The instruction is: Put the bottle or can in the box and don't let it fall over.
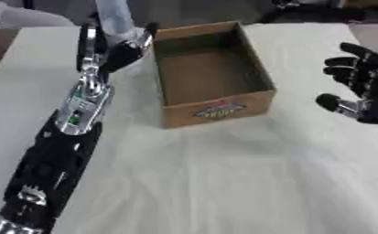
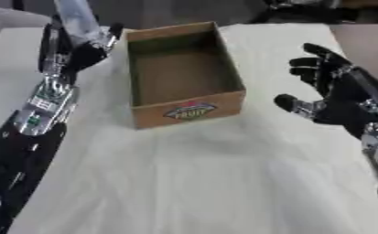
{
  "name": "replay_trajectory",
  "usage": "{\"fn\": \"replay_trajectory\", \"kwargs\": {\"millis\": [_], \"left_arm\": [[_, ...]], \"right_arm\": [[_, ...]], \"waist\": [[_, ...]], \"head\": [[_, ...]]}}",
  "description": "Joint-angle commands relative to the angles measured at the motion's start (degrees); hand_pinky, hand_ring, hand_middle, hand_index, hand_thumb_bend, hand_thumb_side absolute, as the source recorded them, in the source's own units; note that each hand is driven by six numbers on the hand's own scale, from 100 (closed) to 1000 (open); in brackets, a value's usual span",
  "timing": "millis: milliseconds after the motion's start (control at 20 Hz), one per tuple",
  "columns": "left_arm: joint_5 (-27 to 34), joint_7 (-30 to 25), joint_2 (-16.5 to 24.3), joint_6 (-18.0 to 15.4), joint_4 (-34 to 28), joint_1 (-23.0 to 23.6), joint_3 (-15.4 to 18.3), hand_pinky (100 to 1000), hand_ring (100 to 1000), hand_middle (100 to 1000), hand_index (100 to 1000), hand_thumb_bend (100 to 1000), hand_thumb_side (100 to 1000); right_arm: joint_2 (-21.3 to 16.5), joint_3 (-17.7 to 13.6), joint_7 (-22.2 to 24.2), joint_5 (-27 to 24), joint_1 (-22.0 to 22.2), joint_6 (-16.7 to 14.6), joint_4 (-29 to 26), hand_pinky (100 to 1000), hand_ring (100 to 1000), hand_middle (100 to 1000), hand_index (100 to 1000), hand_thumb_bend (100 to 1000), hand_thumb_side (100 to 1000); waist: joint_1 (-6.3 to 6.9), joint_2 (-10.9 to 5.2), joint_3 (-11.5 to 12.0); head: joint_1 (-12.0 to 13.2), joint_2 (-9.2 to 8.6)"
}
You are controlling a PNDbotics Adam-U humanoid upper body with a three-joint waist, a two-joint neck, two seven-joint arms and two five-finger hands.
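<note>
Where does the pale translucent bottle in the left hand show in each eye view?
Left eye view: pale translucent bottle at top, left of centre, held by the left hand.
Right eye view: same bottle nearer the top left corner.
Shared landmark: the open brown cardboard box with a printed label, just right of the bottle.

The box (image 1: 212, 75) stands open-topped, its inside bare; the table (image 1: 224, 183) around it lies bare.

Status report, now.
Left hand shut on clear bottle, left of the box. Right hand open, idle at right. Box empty, nothing in the way.
</note>
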Motion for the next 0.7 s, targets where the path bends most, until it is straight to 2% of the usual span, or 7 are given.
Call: {"fn": "replay_trajectory", "kwargs": {"millis": [50, 200, 250, 300, 700], "left_arm": [[-0.8, -0.7, -1.0, 0.2, -1.4, -1.9, -0.7, 673, 228, 100, 148, 470, 100], [-1.0, -1.0, -2.0, 0.2, -1.1, -2.5, -1.0, 672, 228, 100, 148, 470, 100], [-1.0, -1.2, -2.3, 0.2, -0.9, -2.7, -1.1, 672, 228, 100, 148, 560, 100], [-1.0, -1.3, -2.5, 0.3, -0.8, -2.9, -1.2, 672, 228, 100, 148, 472, 100], [-1.9, -1.4, -4.1, 0.4, 1.1, -4.2, -1.5, 667, 233, 100, 148, 484, 100]], "right_arm": [[-0.6, -0.6, -0.1, -0.5, -1.0, -0.1, -0.8, 1000, 873, 790, 976, 618, 100], [-0.5, -0.7, -0.2, -0.6, -1.0, -0.1, -0.8, 1000, 873, 790, 976, 619, 100], [-0.5, -0.8, -0.2, -0.6, -1.0, -0.1, -0.8, 1000, 873, 790, 976, 619, 100], [-0.5, -0.8, -0.3, -0.6, -1.0, -0.2, -0.8, 1000, 873, 790, 976, 619, 100], [-0.2, -0.9, -0.4, -0.9, -1.6, -0.2, -1.1, 1000, 872, 790, 976, 619, 100]], "waist": [[-0.08, -1.61, -0.4], [0.07, -1.64, -0.8], [0.13, -1.65, -0.9], [0.18, -1.66, -1.1], [0.35, -1.35, -3.2]], "head": [[0.8, -0.46], [1.0, -0.51], [1.0, -0.48], [1.1, -0.45], [1.7, -0.99]]}}
